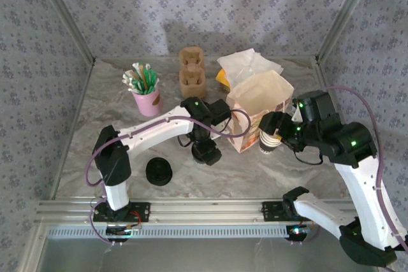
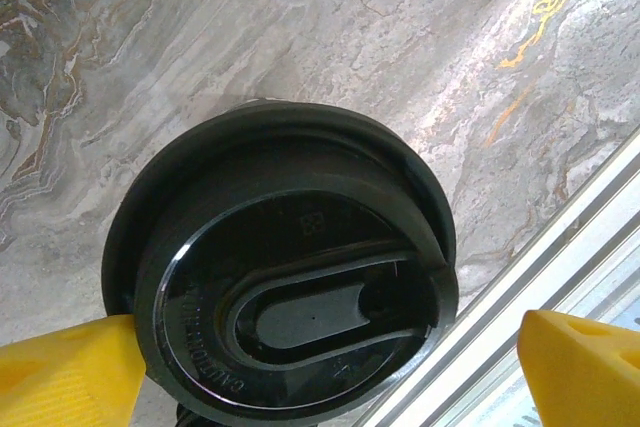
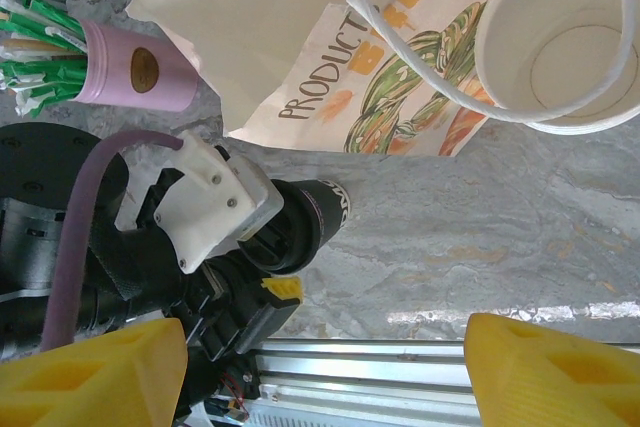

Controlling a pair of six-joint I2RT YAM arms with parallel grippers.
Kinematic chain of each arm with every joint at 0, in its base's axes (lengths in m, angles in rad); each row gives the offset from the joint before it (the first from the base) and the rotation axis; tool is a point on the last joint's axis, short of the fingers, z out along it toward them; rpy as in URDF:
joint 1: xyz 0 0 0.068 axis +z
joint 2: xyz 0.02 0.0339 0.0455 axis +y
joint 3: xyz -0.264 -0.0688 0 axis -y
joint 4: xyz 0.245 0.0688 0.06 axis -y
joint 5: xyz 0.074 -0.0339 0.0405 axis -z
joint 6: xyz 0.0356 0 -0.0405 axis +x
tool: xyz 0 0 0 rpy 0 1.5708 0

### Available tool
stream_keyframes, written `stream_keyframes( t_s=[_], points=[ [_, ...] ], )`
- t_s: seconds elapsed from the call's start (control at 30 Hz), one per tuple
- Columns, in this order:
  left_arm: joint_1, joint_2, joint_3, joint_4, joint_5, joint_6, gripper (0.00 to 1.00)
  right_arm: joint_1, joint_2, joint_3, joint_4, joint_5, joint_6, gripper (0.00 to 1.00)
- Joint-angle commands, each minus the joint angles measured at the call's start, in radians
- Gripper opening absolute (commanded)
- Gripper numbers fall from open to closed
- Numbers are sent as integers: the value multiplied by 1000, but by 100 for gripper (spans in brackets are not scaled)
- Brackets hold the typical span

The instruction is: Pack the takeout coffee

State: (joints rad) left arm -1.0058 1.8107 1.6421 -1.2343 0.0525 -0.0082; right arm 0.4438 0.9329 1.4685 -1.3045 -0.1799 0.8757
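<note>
Currently the left gripper (image 1: 206, 152) hangs open astride the takeout coffee (image 2: 290, 287), upright on the table (image 1: 127, 109) near the paper bag (image 1: 258, 109), so closing off-centre could tip it.

The coffee (image 2: 290, 307) is set on the table (image 1: 210, 179) just left of the bag (image 1: 258, 109); cups (image 1: 270, 140) are stacked at the bag's right, lids (image 1: 159, 171) left of the coffee.
</note>
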Motion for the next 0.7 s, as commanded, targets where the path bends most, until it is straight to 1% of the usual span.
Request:
stream_keyframes(
  t_s=[0.0, 0.17, 0.33, 0.43, 0.53, 0.63, 0.67],
  points=[
    [16, -1, -4, -1, 44, -5, 94, 6, -7, -8, -2, 11, 17, 75],
    [40, -37, -4, 22, 49, -19, 94, 14, 1, -10, 5, -10, -6, 75],
    [70, -81, -18, 35, 23, -29, 95, 41, 25, -7, 26, -47, -61, 75],
    [100, -143, -31, 65, 2, -47, 96, 89, 52, 19, 18, -40, -117, 74],
    [148, -223, -26, 103, -29, -75, 97, 149, 91, 61, -1, -12, -179, 74],
    [213, -342, -40, 169, -67, -121, 99, 222, 155, 126, -25, 19, -239, 73],
    [243, -396, -57, 206, -77, -141, 100, 259, 188, 154, -38, 27, -283, 73]
  ],
)
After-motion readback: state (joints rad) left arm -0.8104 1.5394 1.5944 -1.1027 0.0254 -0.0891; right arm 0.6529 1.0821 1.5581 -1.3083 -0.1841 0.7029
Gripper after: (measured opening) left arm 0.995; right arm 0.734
